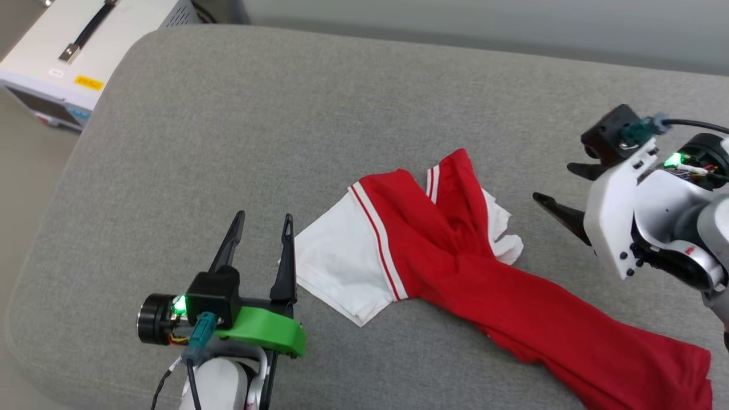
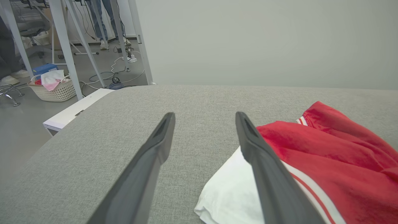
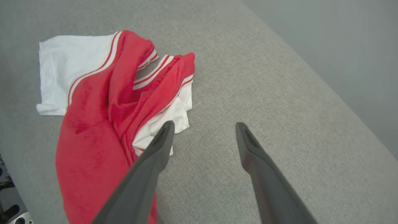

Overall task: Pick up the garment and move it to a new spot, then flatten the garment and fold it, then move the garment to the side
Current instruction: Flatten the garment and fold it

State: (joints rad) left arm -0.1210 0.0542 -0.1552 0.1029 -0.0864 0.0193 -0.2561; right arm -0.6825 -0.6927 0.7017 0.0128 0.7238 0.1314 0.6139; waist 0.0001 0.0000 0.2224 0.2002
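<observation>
Your left end effector (image 1: 265,215) is released, fingers spread, and its inner finger sits just beside the white sleeve (image 1: 336,262) of the red jersey-style garment (image 1: 455,267). It does not touch the cloth. Your right end effector (image 1: 552,181) is released too, jaws wide, tilted in from the garment's far side. It is near the second, crumpled white sleeve (image 1: 501,228) but apart from it.

In the right wrist view, the garment (image 3: 93,124) lies left of the spread fingers (image 3: 149,161). It is bunched and twisted lengthwise, a soft, slightly fuzzy red knit. Red-and-white striped trim edges the sleeves.

It lies on a grey woven-fabric padded bench (image 1: 285,114) with rounded corners, from the middle towards your right edge.

Off the bench's left corner stands a white box-shaped unit (image 1: 57,57). The left wrist view shows a plain grey wall (image 2: 264,40), a pale woven basket (image 2: 56,90) and loose cables (image 2: 118,71) on the floor.
</observation>
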